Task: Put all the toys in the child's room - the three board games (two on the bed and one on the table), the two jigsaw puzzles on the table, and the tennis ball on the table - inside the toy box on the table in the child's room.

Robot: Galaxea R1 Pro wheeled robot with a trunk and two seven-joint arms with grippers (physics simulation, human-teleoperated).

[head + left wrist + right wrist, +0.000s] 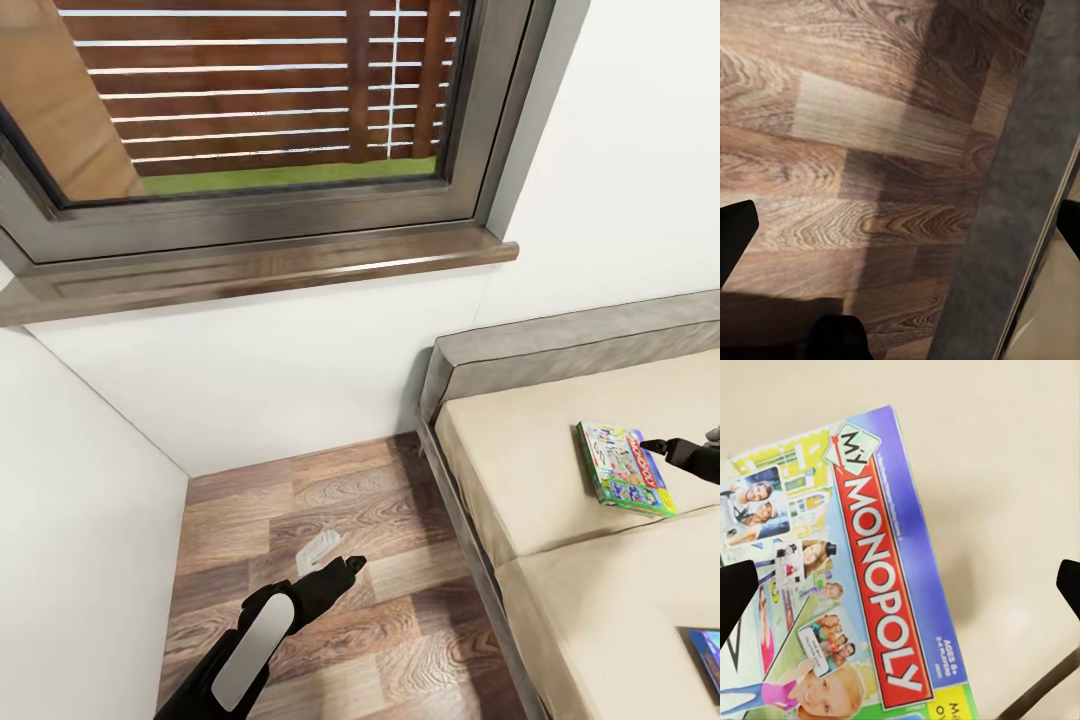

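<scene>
Your right hand (668, 447) hovers at the Monopoly box (624, 467) lying flat on the bed (520, 470), fingers spread wide in the wrist view, which reads its "My Monopoly" lettering. Your left hand (350, 567) hangs over the wood floor (300, 500), fingers apart. A blue game box (706, 655) lies nearer.

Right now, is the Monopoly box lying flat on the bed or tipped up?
Flat. The Monopoly box lies lid-up on the bed, printed face toward the right wrist camera. The right gripper hovers over it, fingers apart.
</scene>
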